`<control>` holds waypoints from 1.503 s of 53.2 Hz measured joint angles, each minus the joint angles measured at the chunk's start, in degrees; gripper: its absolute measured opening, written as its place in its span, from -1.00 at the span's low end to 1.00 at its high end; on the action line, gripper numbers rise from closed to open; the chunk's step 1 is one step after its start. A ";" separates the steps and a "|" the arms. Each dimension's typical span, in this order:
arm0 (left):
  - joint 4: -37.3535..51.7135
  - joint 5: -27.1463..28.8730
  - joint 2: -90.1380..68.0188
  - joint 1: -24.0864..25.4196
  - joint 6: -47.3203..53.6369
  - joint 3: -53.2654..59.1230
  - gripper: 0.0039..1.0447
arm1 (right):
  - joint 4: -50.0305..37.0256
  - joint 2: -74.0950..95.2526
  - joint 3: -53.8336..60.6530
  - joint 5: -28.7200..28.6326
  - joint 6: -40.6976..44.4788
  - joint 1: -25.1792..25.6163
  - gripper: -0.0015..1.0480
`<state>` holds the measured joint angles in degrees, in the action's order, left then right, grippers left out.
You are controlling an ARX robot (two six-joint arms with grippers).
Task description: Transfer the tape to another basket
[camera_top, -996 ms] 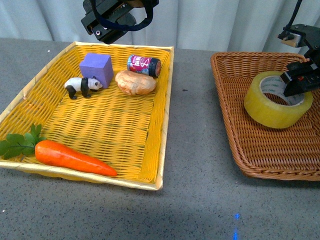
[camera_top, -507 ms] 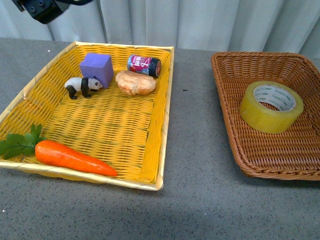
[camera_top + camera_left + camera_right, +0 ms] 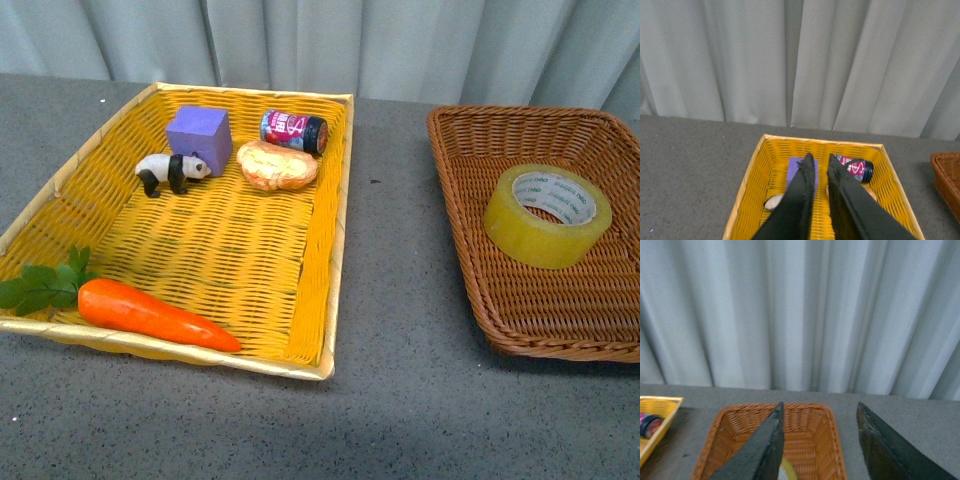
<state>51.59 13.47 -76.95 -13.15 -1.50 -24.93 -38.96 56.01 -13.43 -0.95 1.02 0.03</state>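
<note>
The tape (image 3: pixel 547 215), a wide yellowish roll with a white printed core, lies flat inside the brown wicker basket (image 3: pixel 470 210) on the right. No arm shows in the front view. In the left wrist view my left gripper (image 3: pixel 820 161) is shut and empty, held high over the yellow tray basket (image 3: pixel 752 187). In the right wrist view my right gripper (image 3: pixel 820 410) is open and empty, high above the brown basket (image 3: pixel 812 440). A sliver of the tape (image 3: pixel 788 471) peeks out beside one finger.
The yellow tray basket (image 3: pixel 335 250) on the left holds a carrot (image 3: pixel 150 312), a toy panda (image 3: pixel 170 171), a purple cube (image 3: pixel 198 137), a bread roll (image 3: pixel 277 165) and a can (image 3: pixel 293 130). Grey tabletop (image 3: pixel 395 300) separates the two baskets. A curtain hangs behind.
The right gripper let go of the tape and rose out of the front view; the tape now lies flat in the brown basket. The left arm also lifted out of that view.
</note>
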 joint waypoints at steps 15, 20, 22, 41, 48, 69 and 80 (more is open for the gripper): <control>0.57 -1.36 11.54 0.20 0.98 12.11 -0.93 | 17.59 -30.62 9.40 0.92 -0.42 0.02 -0.98; -0.79 -2.84 15.39 2.27 1.01 14.71 -0.93 | 18.99 -32.68 10.19 0.90 -0.42 0.02 -0.98; -1.42 -3.30 16.81 2.99 1.01 15.63 -0.93 | 19.65 -33.46 10.58 0.85 -0.42 0.02 -0.98; -7.02 -11.04 29.97 9.55 1.05 23.54 -0.93 | 23.98 -41.27 13.18 0.85 -0.42 0.02 -0.98; -12.44 -13.09 36.70 12.92 1.07 23.69 -0.93 | 26.40 -43.67 13.18 0.90 -0.42 0.02 -0.98; -25.16 -13.49 50.34 13.00 1.07 23.76 -0.93 | 38.66 -55.71 13.14 0.83 -0.42 0.02 -0.98; -31.89 -13.46 57.55 13.00 1.07 23.76 -0.93 | 38.86 -55.76 13.14 0.85 -0.42 0.02 -0.98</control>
<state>19.70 0.01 -19.40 -0.14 -0.43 -1.17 -0.10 0.25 -0.30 -0.10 0.60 0.05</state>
